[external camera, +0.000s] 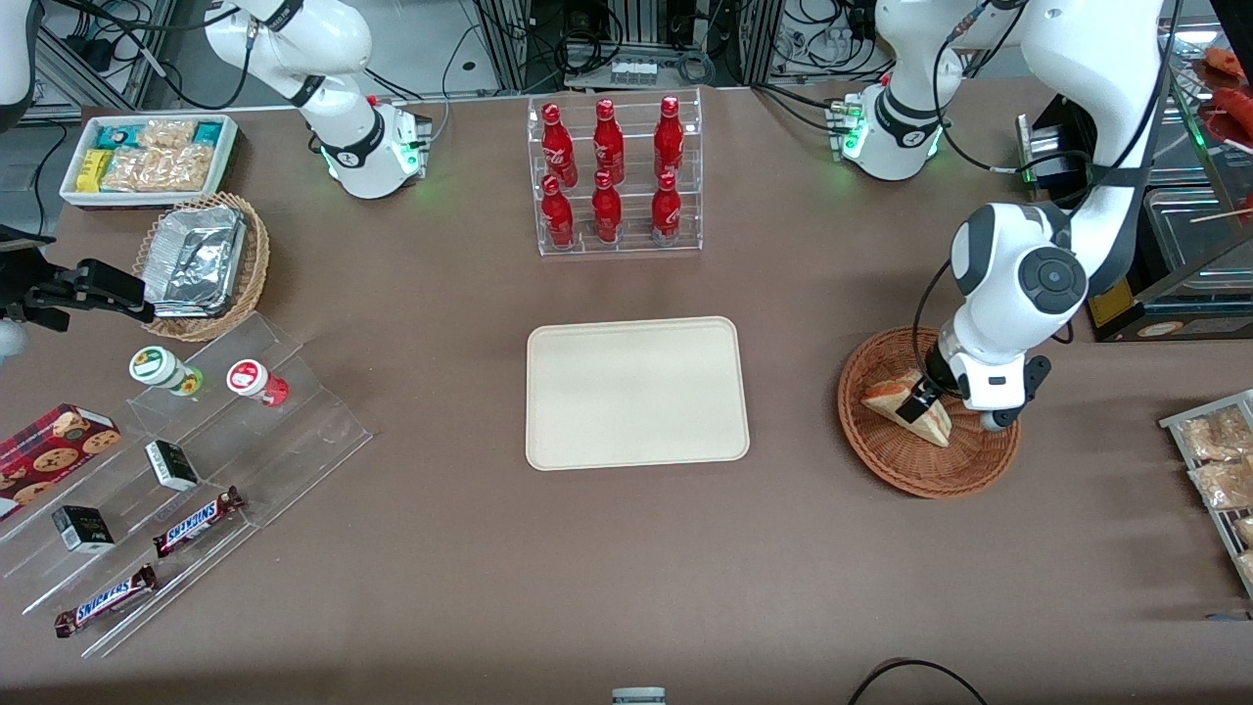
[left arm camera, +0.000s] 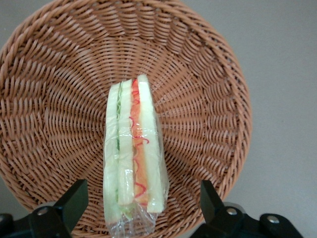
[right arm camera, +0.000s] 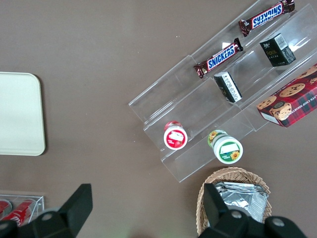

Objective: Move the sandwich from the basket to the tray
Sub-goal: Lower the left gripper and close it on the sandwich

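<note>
Item one: we recorded a round, shallow, reddish-brown woven wicker basket [external camera: 928, 468] standing on the brown table [external camera: 626, 568] toward the working arm's end. Item two: in it lay a small triangular wedge of white bread with a red-pink and green filling stripe, the sandwich [external camera: 896, 399], wrapped in clear film and resting on the basket's woven floor. Item three: the left arm's gripper [external camera: 924, 403] hung low over the basket, directly at the sandwich. In the left wrist view we saw its two black fingers [left arm camera: 72, 203] spread wide, one on either side of the sandwich [left arm camera: 132, 158], neither touching it; the pincer was open and held nothing.

Item four: a flat cream-beige rectangular tray [external camera: 636, 392] with rounded corners and a low rim lay at the table's middle, well apart from the basket, and bare. Item five: a clear acrylic rack of red bottles [external camera: 615, 176] stood farther from the front camera than the tray.
</note>
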